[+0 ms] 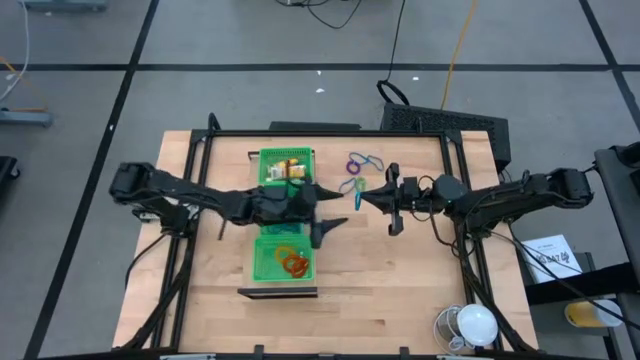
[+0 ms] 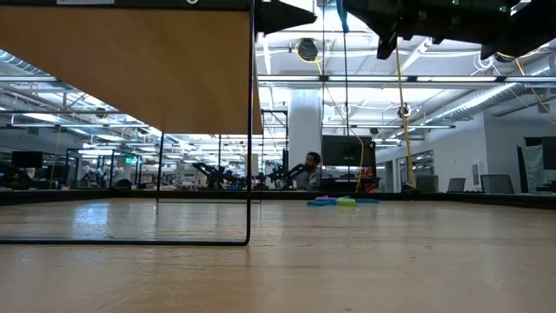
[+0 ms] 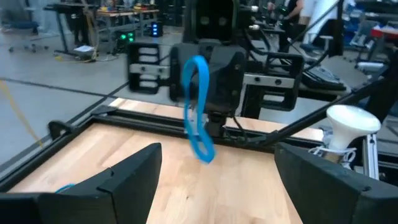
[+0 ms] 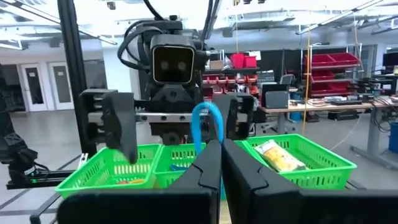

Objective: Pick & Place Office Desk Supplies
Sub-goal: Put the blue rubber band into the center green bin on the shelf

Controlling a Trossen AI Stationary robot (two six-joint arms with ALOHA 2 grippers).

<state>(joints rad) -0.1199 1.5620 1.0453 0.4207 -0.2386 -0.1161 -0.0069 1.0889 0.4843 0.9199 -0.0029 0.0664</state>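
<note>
Right gripper (image 1: 358, 200): clenched on a blue loop (image 4: 205, 121), held up off the table just right of the tray's middle. Its fingers (image 4: 239, 177) are pressed flat together, with the loop arching out beyond their tips. From the left wrist view the same loop (image 3: 198, 109) hangs pinched in the closed tips, clear of the wood.

Left gripper (image 1: 325, 208): spread wide, grasping nothing. It hovers over the tray's middle and right edge, facing the right gripper, its fingers (image 3: 127, 177) standing well apart just short of the dangling loop, not touching it.

Tray (image 1: 256, 262): long, green, three compartments, near the table's centre. The near compartment holds orange-red loops (image 1: 292, 263). The middle one is mostly covered by the left arm. The far one holds yellow pieces (image 1: 285, 170); from the right wrist view a yellow packet (image 4: 278, 155) lies in an end compartment.

Loose loops (image 1: 362, 163): purple, blue and green, lying on the bare wood right of the tray's far end, just beyond the right gripper. In the low view they show as a small bright heap (image 2: 340, 202) far across the table.

Table (image 1: 400, 300): pale wood, dark frame.

White lamp-like object (image 1: 472, 325): at the table's near right corner.

Person (image 2: 311, 169): seated well behind the table, in the room beyond.
</note>
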